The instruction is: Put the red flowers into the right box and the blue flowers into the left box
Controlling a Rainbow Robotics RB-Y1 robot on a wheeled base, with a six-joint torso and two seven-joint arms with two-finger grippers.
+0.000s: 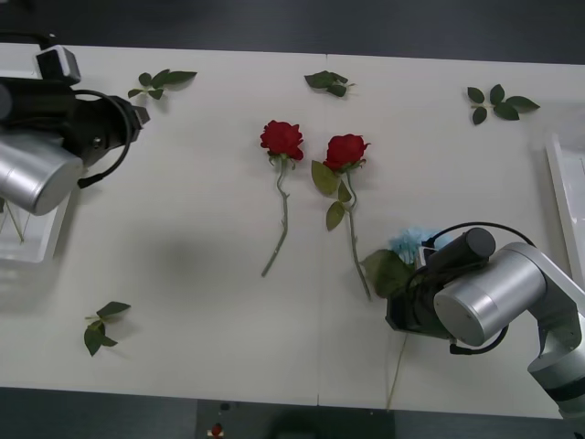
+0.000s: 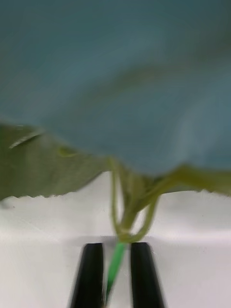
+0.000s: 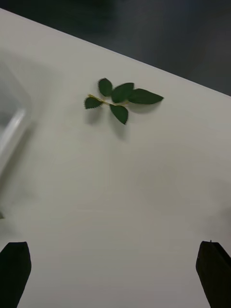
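— Pale-blue bloom, where is it?
— Just ahead of my right claw (image 2: 117, 274), whose black fingers (image 2: 90, 274) are nearly closed around the blue flower's (image 1: 413, 242) green stem (image 2: 114, 267). Its long axis runs from the claw out to the head, big leaf (image 1: 388, 270) beside it.
— And the left?
— My left claw (image 3: 115, 269) hangs spread apart above the tabletop (image 1: 192, 274), beside the left box (image 1: 37, 240). Two red flowers (image 1: 281, 139) lie between, heads pointing away, stems towards me.
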